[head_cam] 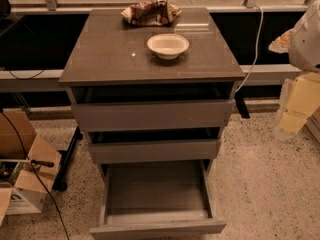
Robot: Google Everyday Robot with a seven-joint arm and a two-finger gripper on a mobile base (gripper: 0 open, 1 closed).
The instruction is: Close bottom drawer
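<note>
The robot's arm [306, 36] enters at the right edge of the camera view, a white bulky segment high up with the pale yellow gripper [298, 104] hanging below it. The gripper hangs in the air, touching nothing. Whether it is spread or closed cannot be told.

The bottom drawer [157, 196] lies down and to the left of the gripper, well apart from it. It is pulled far out of the cabinet, its grey inside bare and its flat front at the lower edge of the view. The middle drawer [154, 151] and the top drawer [152, 115] sit left of the gripper, each with a dark gap above its front.

On the cabinet top [100, 59], up and left of the gripper, stands a white bowl [168, 45]; a crumpled wrapper [150, 13] lies behind it at the far edge. A white cable [258, 39] runs down beside the cabinet's right rear corner.

Speckled floor [265, 184] spreads open below the gripper, between it and the drawer's right side. On the far side of the cabinet, cardboard boxes [25, 176] and a black stand leg [67, 156] crowd the floor near the left of the drawers.
</note>
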